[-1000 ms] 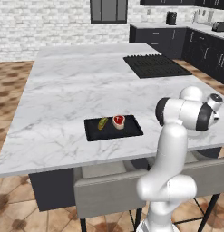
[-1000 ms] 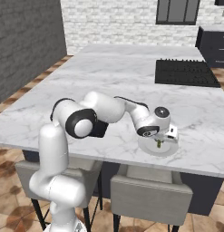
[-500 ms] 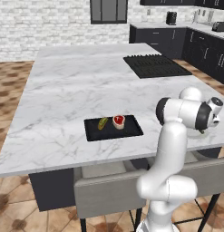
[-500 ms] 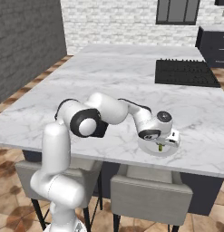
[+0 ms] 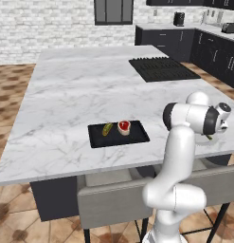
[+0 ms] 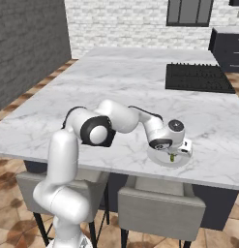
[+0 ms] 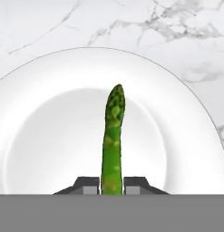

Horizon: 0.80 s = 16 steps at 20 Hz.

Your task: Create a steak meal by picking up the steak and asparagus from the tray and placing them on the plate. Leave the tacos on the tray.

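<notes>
Big marble counter [image 5: 76,95] first. Black tray [image 5: 97,139] near its front edge, with steak [image 5: 123,126] and taco [image 5: 107,129]. White plate [image 7: 50,90] near the front edge, right of the tray. Gripper [image 7: 111,185] squeezed shut on asparagus [image 7: 113,136], right over the plate's middle. Could roll off if dropped from up high. Arm bent low, reaching right.

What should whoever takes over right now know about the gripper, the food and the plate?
Gripper: shut on the asparagus, held over the middle of the plate; not released yet.
Steak and taco: both on the tray, taco beside the steak on its left in the left base view.
Done: asparagus lifted off the tray and carried to the plate.
Left: let the asparagus go on the plate, then fetch the steak and place it there. Leave the taco.
</notes>
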Motion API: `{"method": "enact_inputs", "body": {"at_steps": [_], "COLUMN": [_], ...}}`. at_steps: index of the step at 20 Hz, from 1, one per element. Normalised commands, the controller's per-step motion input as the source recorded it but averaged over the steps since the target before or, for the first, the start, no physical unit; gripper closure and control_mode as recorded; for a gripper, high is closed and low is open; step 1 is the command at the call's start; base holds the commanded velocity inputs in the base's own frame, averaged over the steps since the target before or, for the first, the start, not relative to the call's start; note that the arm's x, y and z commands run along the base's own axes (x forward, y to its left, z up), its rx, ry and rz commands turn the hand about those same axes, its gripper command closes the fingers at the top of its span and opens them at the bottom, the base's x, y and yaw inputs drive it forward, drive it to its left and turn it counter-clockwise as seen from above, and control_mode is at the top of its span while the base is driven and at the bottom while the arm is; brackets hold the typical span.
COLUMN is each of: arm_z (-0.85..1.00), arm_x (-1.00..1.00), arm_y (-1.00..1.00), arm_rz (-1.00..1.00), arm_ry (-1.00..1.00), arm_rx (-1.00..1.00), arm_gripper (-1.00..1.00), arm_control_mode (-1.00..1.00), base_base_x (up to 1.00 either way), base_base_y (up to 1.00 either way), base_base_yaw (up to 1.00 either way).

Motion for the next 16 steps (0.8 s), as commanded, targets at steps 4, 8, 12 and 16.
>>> {"method": "enact_inputs", "body": {"at_steps": [4, 8, 12, 16], "arm_z": [-0.05, -0.04, 0.00, 0.07], "arm_x": [0.24, 0.18, 0.02, -0.21], "arm_y": [0.00, 0.00, -0.09, -0.05], "arm_rz": [0.00, 0.00, 0.00, 0.00], "arm_ry": [0.00, 0.00, -0.01, -0.08], "arm_rx": [0.00, 0.00, 0.00, 0.00], "arm_gripper": [-1.00, -1.00, -1.00, -1.00], "arm_control_mode": [-1.00, -1.00, -1.00, -1.00], "base_base_x": [0.00, 0.00, 0.00, 0.00], "base_base_y": [0.00, 0.00, 0.00, 0.00], "base_base_yaw": [0.00, 0.00, 0.00, 0.00]}}
